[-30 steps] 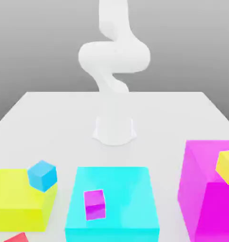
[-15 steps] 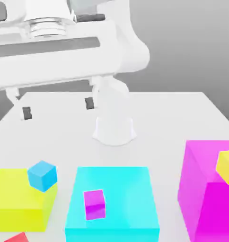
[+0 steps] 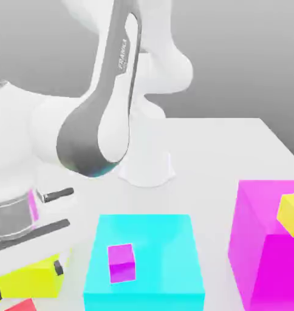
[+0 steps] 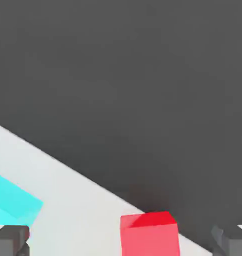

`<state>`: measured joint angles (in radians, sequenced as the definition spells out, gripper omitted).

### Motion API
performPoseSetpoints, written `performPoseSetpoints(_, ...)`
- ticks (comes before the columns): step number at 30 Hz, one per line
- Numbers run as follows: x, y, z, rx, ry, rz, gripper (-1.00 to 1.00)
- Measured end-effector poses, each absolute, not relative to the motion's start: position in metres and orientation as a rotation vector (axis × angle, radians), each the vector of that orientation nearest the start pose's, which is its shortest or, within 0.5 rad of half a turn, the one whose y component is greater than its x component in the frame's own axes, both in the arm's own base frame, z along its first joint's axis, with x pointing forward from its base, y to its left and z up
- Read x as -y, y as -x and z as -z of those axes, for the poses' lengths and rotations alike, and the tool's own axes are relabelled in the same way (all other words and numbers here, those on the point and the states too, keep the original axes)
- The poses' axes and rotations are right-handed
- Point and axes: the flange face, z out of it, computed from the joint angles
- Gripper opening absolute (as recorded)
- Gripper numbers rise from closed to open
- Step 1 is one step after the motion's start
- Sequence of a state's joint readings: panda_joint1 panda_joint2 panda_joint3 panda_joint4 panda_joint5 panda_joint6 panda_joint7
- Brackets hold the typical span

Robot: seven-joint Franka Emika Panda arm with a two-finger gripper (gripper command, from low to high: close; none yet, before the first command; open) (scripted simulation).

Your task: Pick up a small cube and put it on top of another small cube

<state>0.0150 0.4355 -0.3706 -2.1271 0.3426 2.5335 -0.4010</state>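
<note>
The small red cube [image 3: 22,305] lies at the front left corner of the table, cut off by the exterior view's lower edge. My gripper [image 3: 27,280] hangs just above it, open, with its dark fingertips [image 3: 58,267] wide apart and nothing held. In the hand view the red cube [image 4: 149,234] lies ahead between the two spread fingertips [image 4: 10,240], close to the table's edge. The small magenta-purple cube [image 3: 121,262] sits on top of the big cyan block [image 3: 155,243], to the exterior view's right of my gripper.
A big yellow block [image 3: 34,276] stands under and behind my hand, partly covered by it. A huge magenta block [image 3: 265,243] at the exterior view's right carries a small yellow cube [image 3: 291,214]. The arm's base [image 3: 147,167] stands mid-table. The cyan block's corner [image 4: 13,205] is in the hand view.
The arm has swung down to the front left of the exterior view, bringing the hand low over the yellow block and red cube. It now covers the small blue cube. The fingers stayed open.
</note>
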Motion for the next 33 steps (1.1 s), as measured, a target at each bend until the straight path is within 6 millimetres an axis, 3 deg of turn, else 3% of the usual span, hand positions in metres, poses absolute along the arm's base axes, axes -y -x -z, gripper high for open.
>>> performPoseSetpoints(5,0.217,-0.533,-0.141,-0.26,3.131,0.002,0.0)
performPoseSetpoints(6,0.217,-0.532,-0.131,-0.26,3.131,0.001,-1.0)
performPoseSetpoints(12,0.217,-0.532,-0.127,-0.26,3.129,-0.002,-1.0)
performPoseSetpoints(14,0.217,-0.533,-0.145,-0.258,3.131,-0.001,-1.0)
performPoseSetpoints(17,0.214,-0.531,-0.188,-0.261,3.127,-0.004,-1.0)
performPoseSetpoints(25,0.137,-0.512,-0.249,-0.281,3.096,-0.037,-1.0)
performPoseSetpoints(33,0.056,-0.474,-0.301,-0.243,3.119,-0.018,-1.0)
